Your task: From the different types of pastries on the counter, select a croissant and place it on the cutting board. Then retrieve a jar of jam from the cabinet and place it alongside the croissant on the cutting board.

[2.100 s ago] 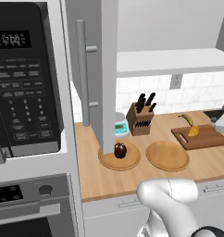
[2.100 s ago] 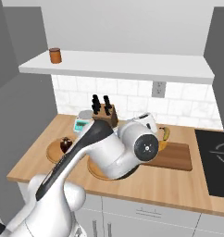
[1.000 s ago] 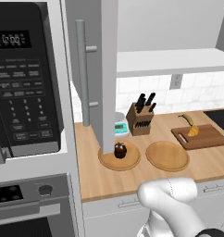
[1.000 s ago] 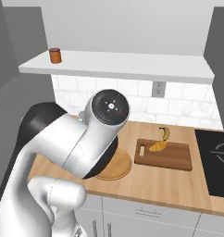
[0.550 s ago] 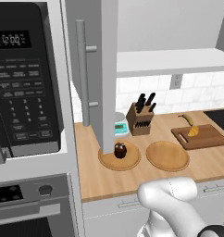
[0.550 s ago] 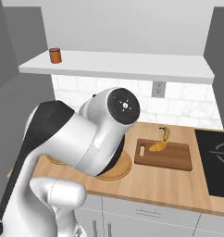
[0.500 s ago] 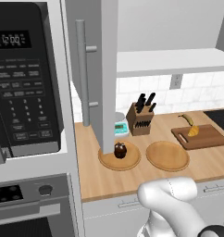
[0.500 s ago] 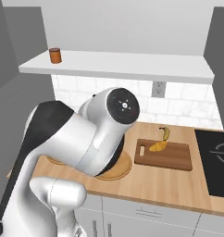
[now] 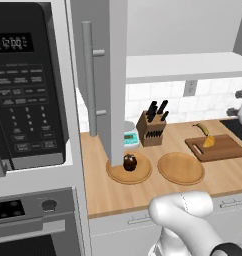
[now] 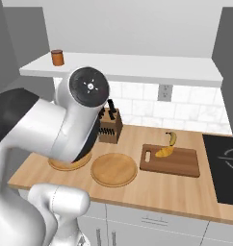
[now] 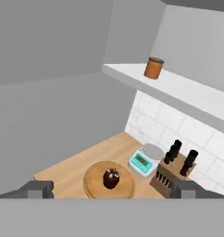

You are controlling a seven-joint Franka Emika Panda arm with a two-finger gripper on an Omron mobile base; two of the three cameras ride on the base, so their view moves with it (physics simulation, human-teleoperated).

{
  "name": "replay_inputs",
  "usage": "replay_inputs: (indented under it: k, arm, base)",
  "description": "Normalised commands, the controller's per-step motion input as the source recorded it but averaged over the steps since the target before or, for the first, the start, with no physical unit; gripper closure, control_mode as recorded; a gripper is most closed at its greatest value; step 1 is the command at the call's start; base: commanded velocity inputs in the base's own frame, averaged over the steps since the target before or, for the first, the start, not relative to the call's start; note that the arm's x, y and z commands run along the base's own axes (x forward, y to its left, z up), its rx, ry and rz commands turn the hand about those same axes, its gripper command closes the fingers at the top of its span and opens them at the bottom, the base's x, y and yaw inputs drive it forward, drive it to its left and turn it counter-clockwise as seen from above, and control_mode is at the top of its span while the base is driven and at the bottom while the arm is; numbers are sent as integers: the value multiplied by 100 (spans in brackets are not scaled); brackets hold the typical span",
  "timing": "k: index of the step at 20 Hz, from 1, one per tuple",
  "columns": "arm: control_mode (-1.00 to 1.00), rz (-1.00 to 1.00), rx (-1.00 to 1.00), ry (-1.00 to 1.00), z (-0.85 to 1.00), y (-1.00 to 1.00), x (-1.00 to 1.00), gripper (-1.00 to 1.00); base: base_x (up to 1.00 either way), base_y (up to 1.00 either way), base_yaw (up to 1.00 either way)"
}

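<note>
1. The croissant (image 10: pixel 164 152) lay on the cutting board (image 10: pixel 178 165), with the banana (image 10: pixel 172 138) at the board's back edge.
2. The jar of jam (image 11: pixel 153 68) stood on the white shelf (image 11: pixel 188 90), up above the counter (image 11: pixel 81 162).
3. The gripper (image 11: pixel 111 189) had its two tips wide apart and held nothing.
4. The cupcake (image 11: pixel 110 178) sat on a round plate (image 11: pixel 91 181), near the little scale (image 11: pixel 145 160) and the knife block (image 11: pixel 175 175).

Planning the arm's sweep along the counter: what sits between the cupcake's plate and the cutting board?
One empty round wooden plate lies between the cupcake's plate and the cutting board; both base views show it.
</note>
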Motion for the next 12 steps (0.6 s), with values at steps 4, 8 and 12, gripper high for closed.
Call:
replay_inputs:
  k: [4,8,12]
  arm:
    - [-100,0,0,-8,64,68,15,-100]
    - [-100,0,1,-5,55,60,30,-100]
    - [-100,-3,3,-12,16,64,47,-100]
  base:
    - [0,0,0]
    - [0,0,0]
    - [0,0,0]
